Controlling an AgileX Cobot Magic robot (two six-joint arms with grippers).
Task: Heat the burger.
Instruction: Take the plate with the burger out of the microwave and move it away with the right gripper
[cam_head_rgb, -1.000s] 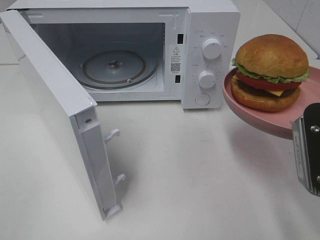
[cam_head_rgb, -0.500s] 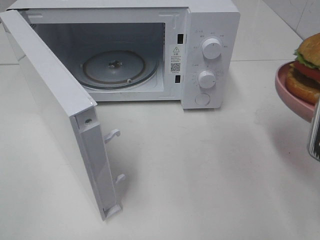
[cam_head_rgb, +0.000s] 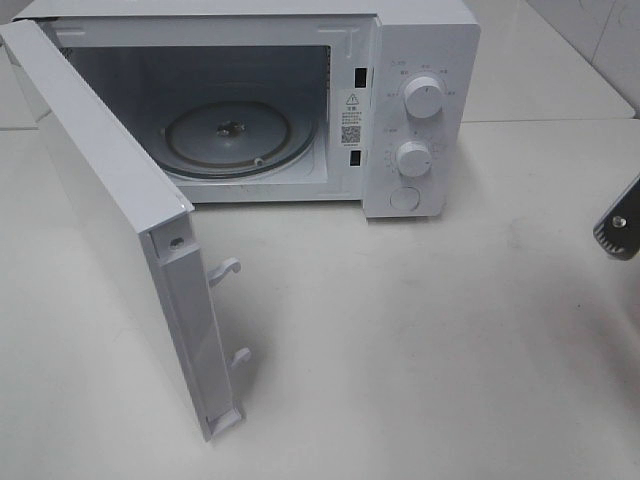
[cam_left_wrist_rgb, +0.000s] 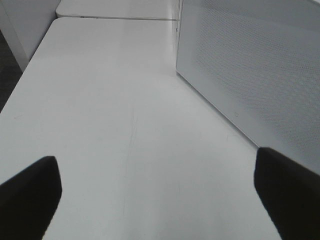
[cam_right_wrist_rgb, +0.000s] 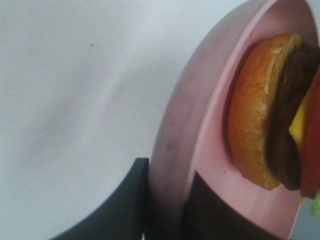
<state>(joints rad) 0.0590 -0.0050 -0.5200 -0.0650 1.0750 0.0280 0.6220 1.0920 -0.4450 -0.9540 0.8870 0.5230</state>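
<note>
Right now the burger (cam_right_wrist_rgb: 265, 115) shows only in the right wrist view, sitting on a pink plate (cam_right_wrist_rgb: 180, 135) with its bottom bun, dark patty and a strip of red tomato in sight. The right tool (cam_right_wrist_rgb: 167, 200) is pinching the plate's rim, one dark finger on the outer face and one on the inner, with the rim sandwiched between them. In the high view neither burger nor plate appears; only a dark corner of the right arm (cam_head_rgb: 620, 225) pokes in at that view's right edge, so the load is judged to hang off to the right of the microwave (cam_head_rgb: 300, 110), outside the frame.

The microwave stands on the white tabletop (cam_head_rgb: 430, 340) with its door (cam_head_rgb: 120, 230) swung wide toward the camera. Its glass turntable (cam_head_rgb: 228, 135) lies bare inside, and the two dials (cam_head_rgb: 424, 97) on the control panel sit to the right of the cavity.

The left tool (cam_left_wrist_rgb: 160, 190) is spread wide and holds nothing; its two dark fingertips frame bare tabletop, with the perforated face of the door close on one side.

As for progress, the opening of the door looks done and the plate is lifted and held. Left to do, as far as can be judged: carrying the plate in onto the turntable, letting go, shutting the door and setting the dials.
</note>
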